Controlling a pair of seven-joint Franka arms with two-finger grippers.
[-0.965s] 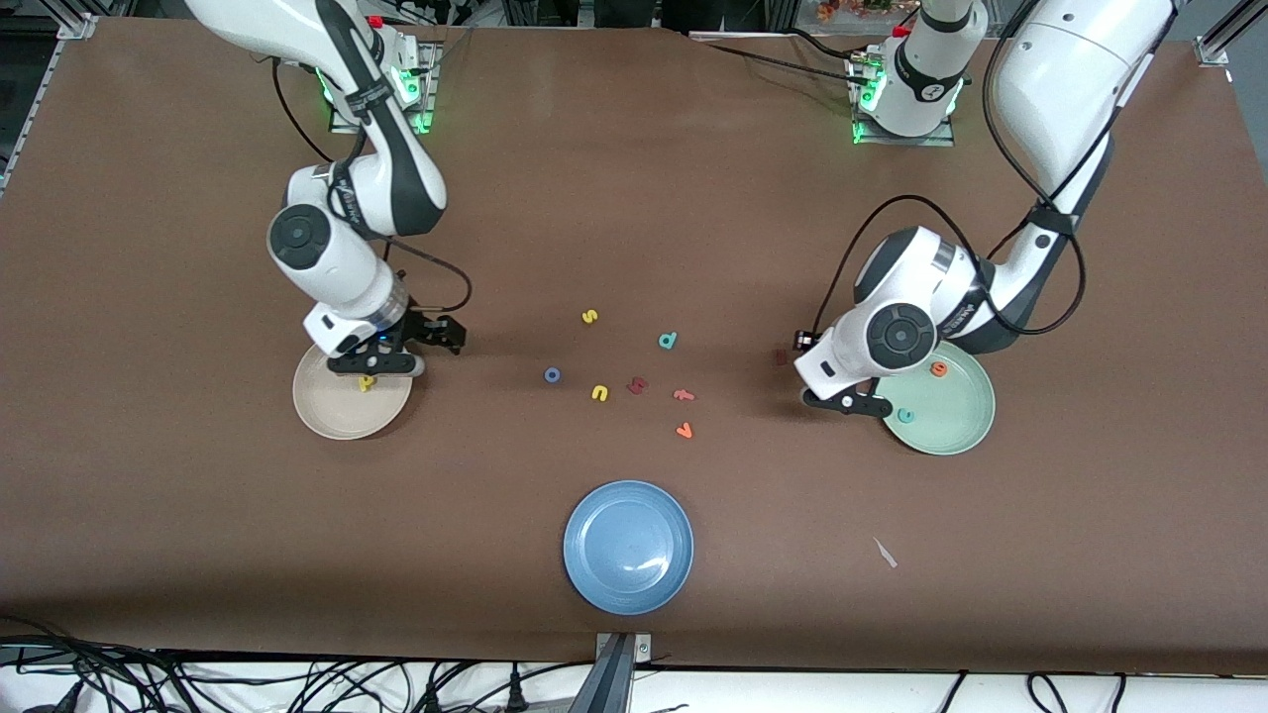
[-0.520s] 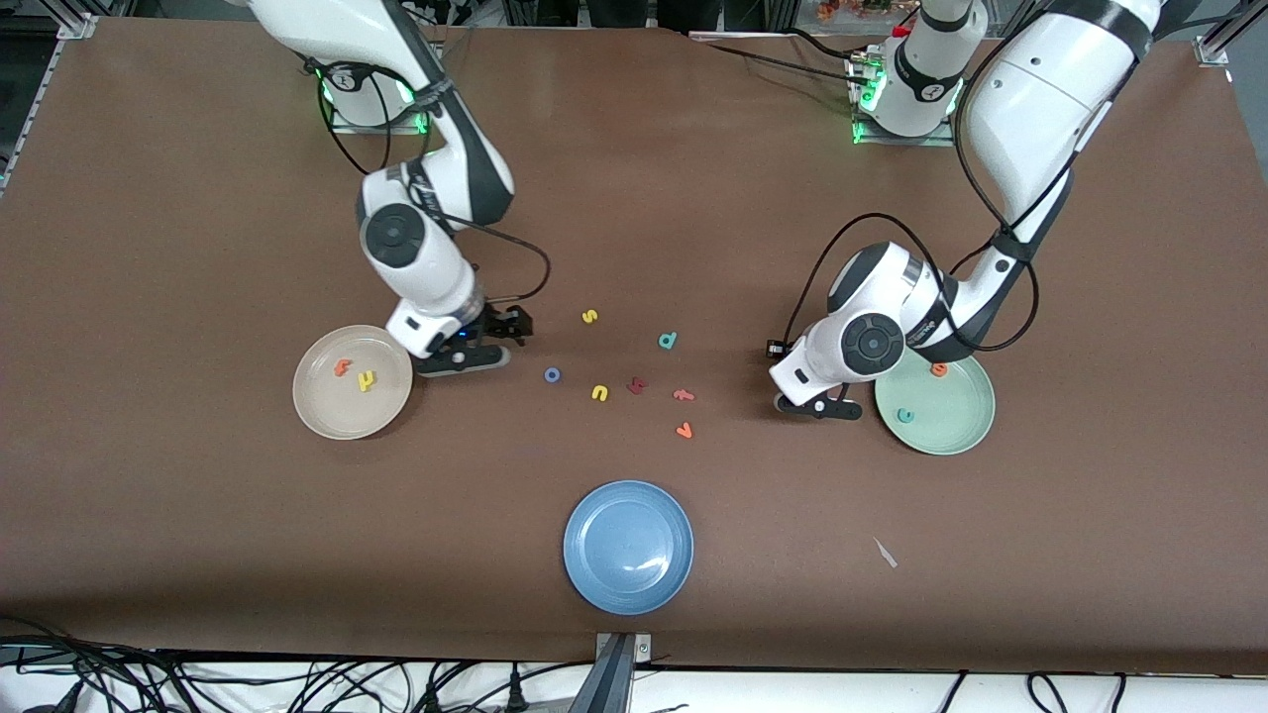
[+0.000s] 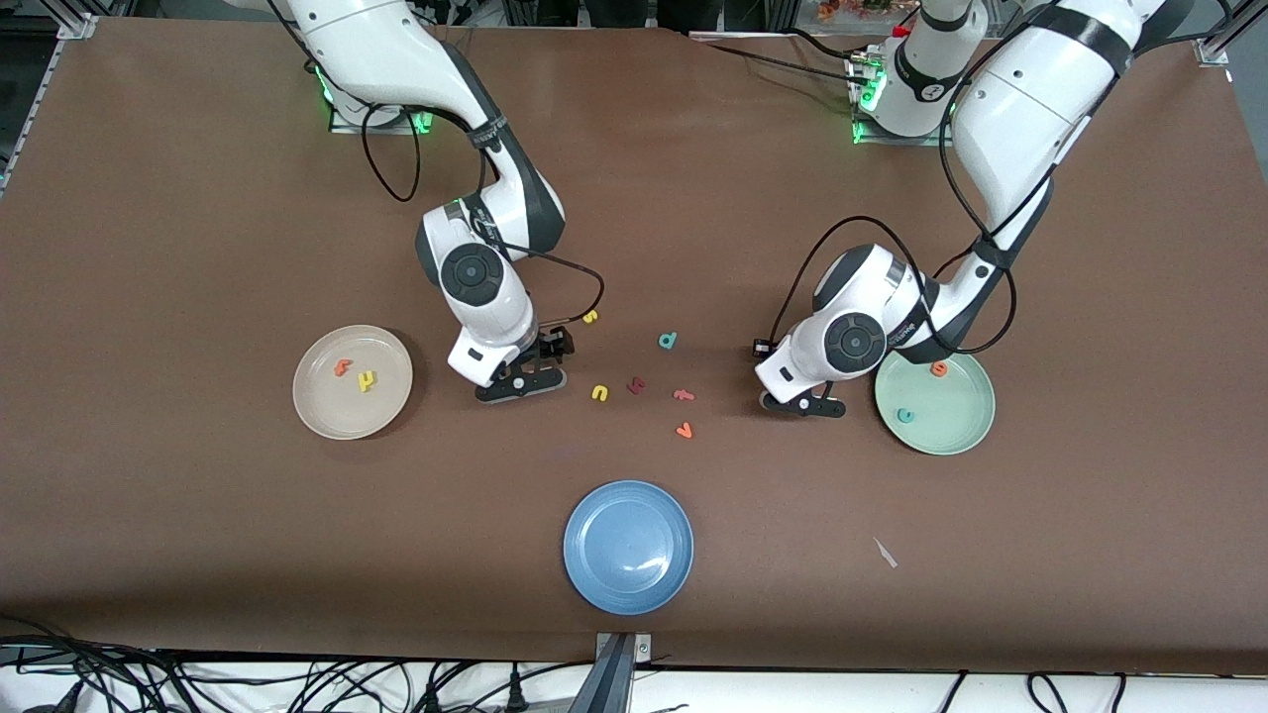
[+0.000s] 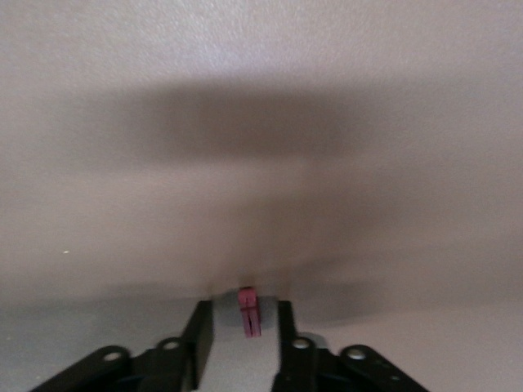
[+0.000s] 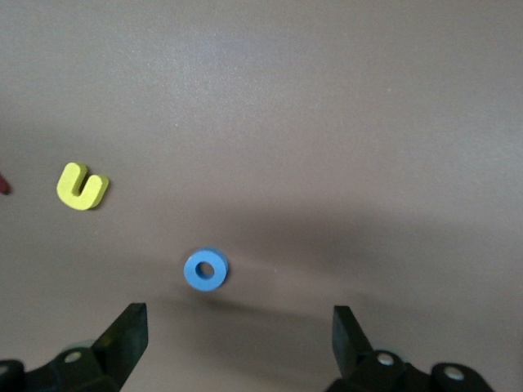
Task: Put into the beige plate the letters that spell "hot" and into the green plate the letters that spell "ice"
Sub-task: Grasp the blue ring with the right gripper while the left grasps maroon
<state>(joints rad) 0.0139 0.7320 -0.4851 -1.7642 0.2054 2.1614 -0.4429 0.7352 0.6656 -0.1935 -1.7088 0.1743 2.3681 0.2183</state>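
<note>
The beige plate (image 3: 315, 404) holds a bright orange "t" (image 3: 343, 367) and a yellow "h" (image 3: 368, 379). In the green plate (image 3: 956, 428) lie an orange "e" (image 3: 938, 369) and a teal "c" (image 3: 904, 415). My right gripper (image 3: 520, 384) hangs open just over the blue "o" (image 5: 205, 269), which the front view hides; the ring lies a little past my right gripper's (image 5: 237, 318) fingertips. My left gripper (image 3: 800, 404) is low on the table beside the green plate. The dark red "i" (image 4: 248, 314) stands between the fingers of the left gripper (image 4: 243, 306), with a narrow gap on each side.
Loose letters lie between the grippers: a yellow "n" (image 3: 599, 393), a dark red angular letter (image 3: 637, 385), a salmon "f" (image 3: 683, 395), an orange "v" (image 3: 684, 431), a teal "d" (image 3: 669, 341) and a yellow "s" (image 3: 589, 317). A blue plate (image 3: 628, 547) sits nearest the camera.
My right arm has swung from over the beige plate to over the blue "o". My left gripper has slid away from the green plate, and its fingers have narrowed round the "i".
</note>
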